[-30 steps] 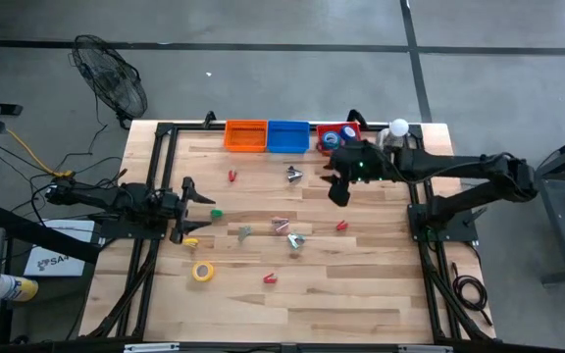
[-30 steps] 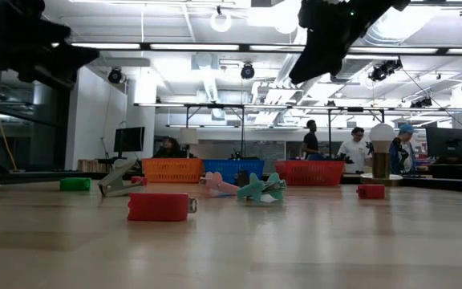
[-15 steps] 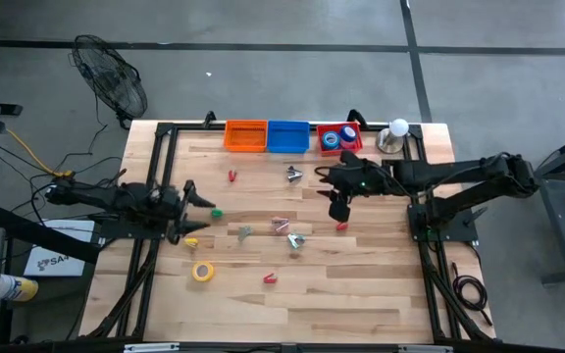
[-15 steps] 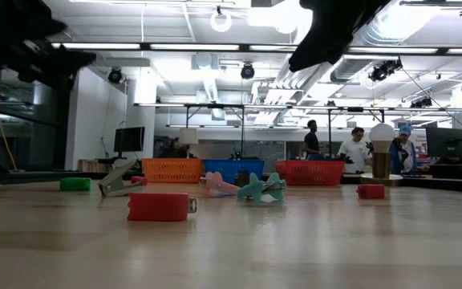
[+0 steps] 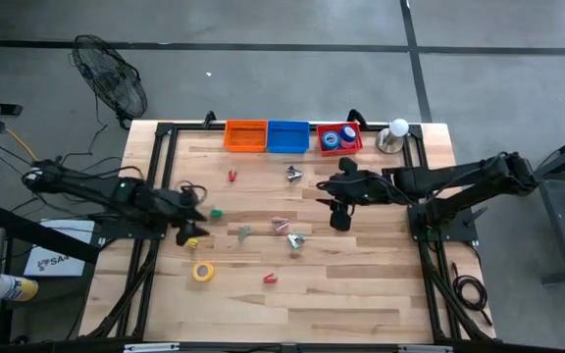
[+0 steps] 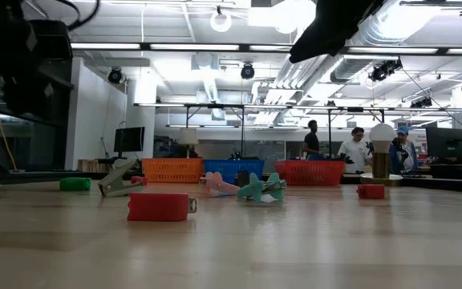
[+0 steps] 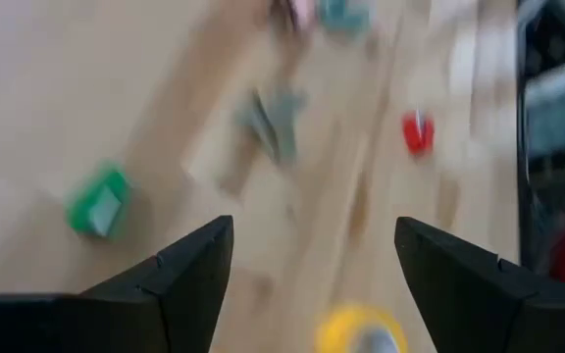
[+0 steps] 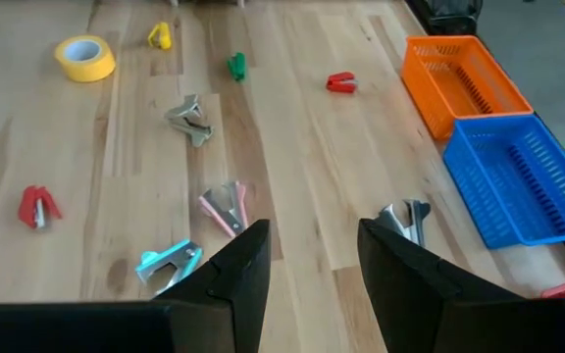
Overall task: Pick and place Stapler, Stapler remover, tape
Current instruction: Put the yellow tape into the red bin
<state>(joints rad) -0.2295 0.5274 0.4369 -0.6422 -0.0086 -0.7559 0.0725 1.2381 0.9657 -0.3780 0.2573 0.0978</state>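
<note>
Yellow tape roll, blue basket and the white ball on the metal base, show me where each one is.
yellow tape roll (image 5: 202, 272): high view, on the ring's band.
blue basket (image 8: 472, 186): right wrist view, on its side wall.
white ball (image 5: 398, 126): high view, on the ball's top.

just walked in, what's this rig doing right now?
Sorting small office items on a wooden table into bins along the far edge. The red bin already holds blue tape rolls; the orange bin and blue bin look empty. The right gripper hangs open and empty over the table's right-centre, near a small red stapler. The left gripper, open, is near the left edge, by a green stapler and the yellow tape roll. Neither holds anything.
</note>
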